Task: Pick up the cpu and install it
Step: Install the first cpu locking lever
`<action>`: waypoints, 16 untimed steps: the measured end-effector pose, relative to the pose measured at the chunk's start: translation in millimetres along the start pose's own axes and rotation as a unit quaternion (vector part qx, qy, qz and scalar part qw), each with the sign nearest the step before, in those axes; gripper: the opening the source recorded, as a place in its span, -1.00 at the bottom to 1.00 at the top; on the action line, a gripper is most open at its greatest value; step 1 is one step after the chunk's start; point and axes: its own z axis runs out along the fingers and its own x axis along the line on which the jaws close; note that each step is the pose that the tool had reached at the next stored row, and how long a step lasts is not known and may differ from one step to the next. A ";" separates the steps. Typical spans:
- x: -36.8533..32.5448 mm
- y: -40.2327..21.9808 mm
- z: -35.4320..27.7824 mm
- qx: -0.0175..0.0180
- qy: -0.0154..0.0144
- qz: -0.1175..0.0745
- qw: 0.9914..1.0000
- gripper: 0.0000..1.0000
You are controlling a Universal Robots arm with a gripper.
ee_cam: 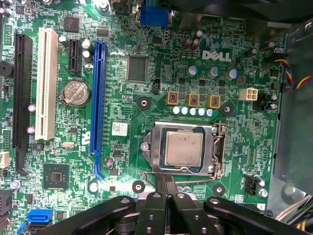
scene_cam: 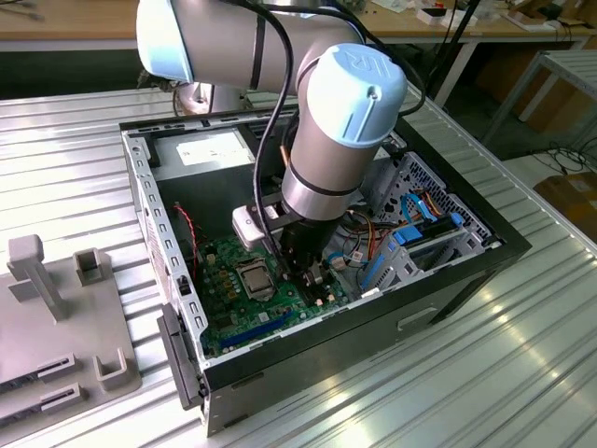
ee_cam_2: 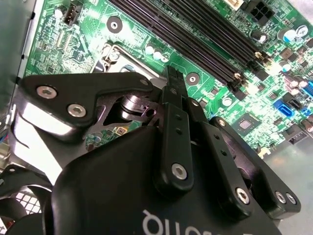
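The cpu (ee_cam: 183, 148) is a small silvery square lying flat inside the metal-framed socket (ee_cam: 217, 147) on the green motherboard (ee_cam: 146, 83). In the exterior view the cpu (scene_cam: 252, 276) sits in the middle of the board inside the open computer case (scene_cam: 373, 322). My gripper (ee_cam: 165, 180) is shut, its two thin black fingers pressed together with nothing between them. The tips are at the socket's edge, by the thin wire lever (ee_cam: 195, 179). In the second wrist view the gripper (ee_cam_2: 173, 78) points down at the board beside the socket frame (ee_cam_2: 117, 56). In the exterior view the gripper (scene_cam: 303, 273) reaches down next to the socket.
Long black memory slots (ee_cam_2: 195, 34) run beside the socket. Blue (ee_cam: 99, 107) and white (ee_cam: 46, 83) expansion slots cross the board. A blue drive bay (scene_cam: 420, 233) and loose cables (scene_cam: 359, 233) crowd the case on the exterior view's right. A grey fixture (scene_cam: 47, 308) stands outside the case.
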 end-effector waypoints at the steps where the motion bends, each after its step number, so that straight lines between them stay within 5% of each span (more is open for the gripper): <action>1: 0.1 0.0 0.0 0.000 0.001 0.001 1.000 -0.80; 7: 0.3 -0.3 4.4 0.001 0.001 0.024 1.000 -0.80; 16: 0.8 -6.0 8.9 0.001 0.001 0.026 1.000 -0.80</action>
